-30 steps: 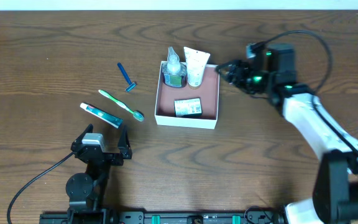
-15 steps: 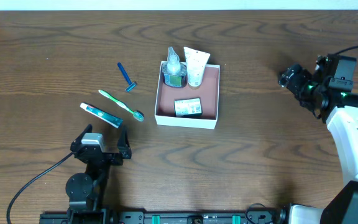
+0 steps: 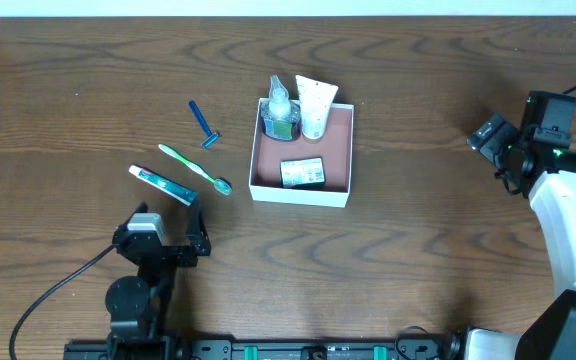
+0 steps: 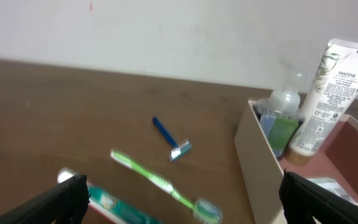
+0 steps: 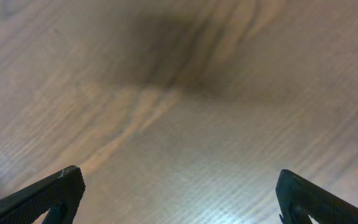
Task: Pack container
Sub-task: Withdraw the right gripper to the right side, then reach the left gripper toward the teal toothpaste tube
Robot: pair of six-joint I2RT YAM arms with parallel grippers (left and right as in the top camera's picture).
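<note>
Left gripper (image 3: 160, 232) held well above table at near edge, fingers spread, nothing gripped. Just beyond it, white-and-green toothpaste tube (image 3: 163, 185), green plastic toothbrush (image 3: 194, 168) and blue razor (image 3: 204, 124) seen on brown wood table (image 3: 418, 260) (three items judged unpacked). Shallow square white cardboard container (image 3: 298, 194) placed mid-table; small printed packet (image 3: 302, 172), clear bottle (image 3: 280, 108) and white tube (image 4: 331, 93) held inside. Right gripper (image 5: 179, 194) now withdrawn from container to right side, fingers spread, empty; placement judged done. "PANTENE" read on tube; packet print illegible.

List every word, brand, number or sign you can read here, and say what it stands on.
"PANTENE": on the white tube standing in the container.
Smaller print under that brand name: too blurred to read.
Flat packet on the container floor: print too small to read.
White-and-teal tube outside the container: lettering unreadable.
</note>
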